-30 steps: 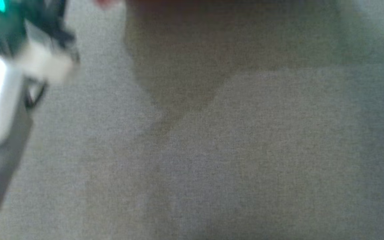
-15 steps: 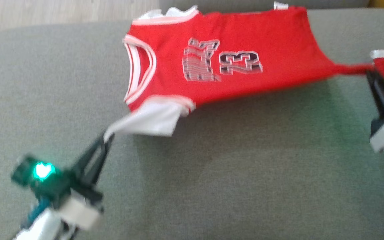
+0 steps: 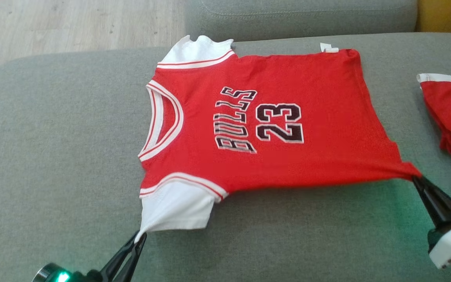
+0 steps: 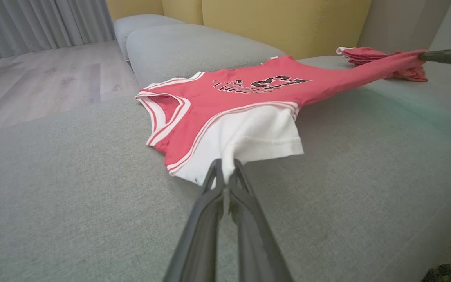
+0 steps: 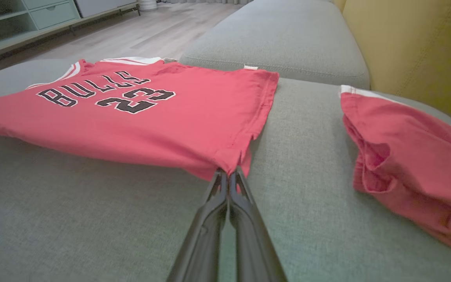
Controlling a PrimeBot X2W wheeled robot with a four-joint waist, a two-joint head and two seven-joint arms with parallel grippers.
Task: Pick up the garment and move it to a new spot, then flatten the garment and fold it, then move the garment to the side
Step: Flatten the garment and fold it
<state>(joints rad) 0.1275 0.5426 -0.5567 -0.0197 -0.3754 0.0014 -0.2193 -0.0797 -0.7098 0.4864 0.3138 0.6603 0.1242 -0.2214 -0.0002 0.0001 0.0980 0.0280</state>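
L gripper (image 3: 140,238) is clamped on the white sleeve (image 3: 174,211) tip and R gripper (image 3: 416,180) on the red hem corner, both well in from the near edge of the seat cushion (image 3: 53,156), w/ the jersey (image 3: 288,156) taut btwn them. Half a sec ago it was blurred and drawn to a thin strand at R (head cam has swung too); it now lies spread, print up, reaching the cushion's far edge, so relocating looks done, flattening nearly so, folding prob. next. Another red garment (image 3: 450,113) sits apart at the cushion's right edge.
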